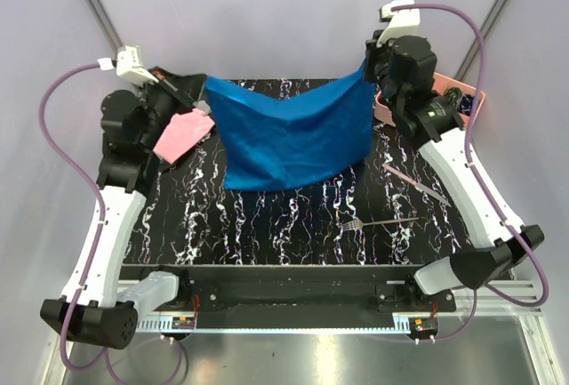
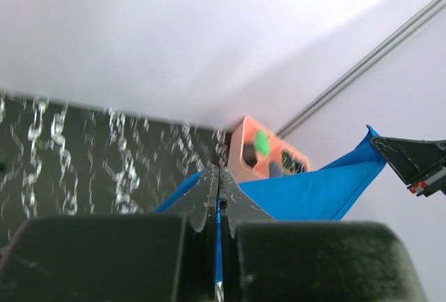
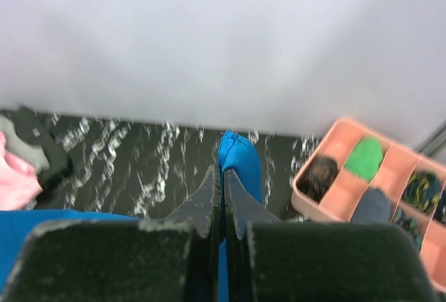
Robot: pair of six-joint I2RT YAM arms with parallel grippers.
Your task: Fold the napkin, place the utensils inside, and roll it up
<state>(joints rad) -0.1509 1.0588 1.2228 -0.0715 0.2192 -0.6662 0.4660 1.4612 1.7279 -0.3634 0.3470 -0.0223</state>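
Reaches both arms forward from the near edge, forearms angled up and inward, wrists raised above the desk (image 1: 267, 225). Clamps left claw (image 1: 201, 96) tight on one top corner of the napkin (image 1: 293, 136), right claw (image 1: 369, 69) on the other, fingers pressed together.

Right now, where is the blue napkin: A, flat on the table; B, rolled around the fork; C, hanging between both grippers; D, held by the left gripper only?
C: the left gripper and the right gripper each pinch a top corner, and the napkin hangs between them.
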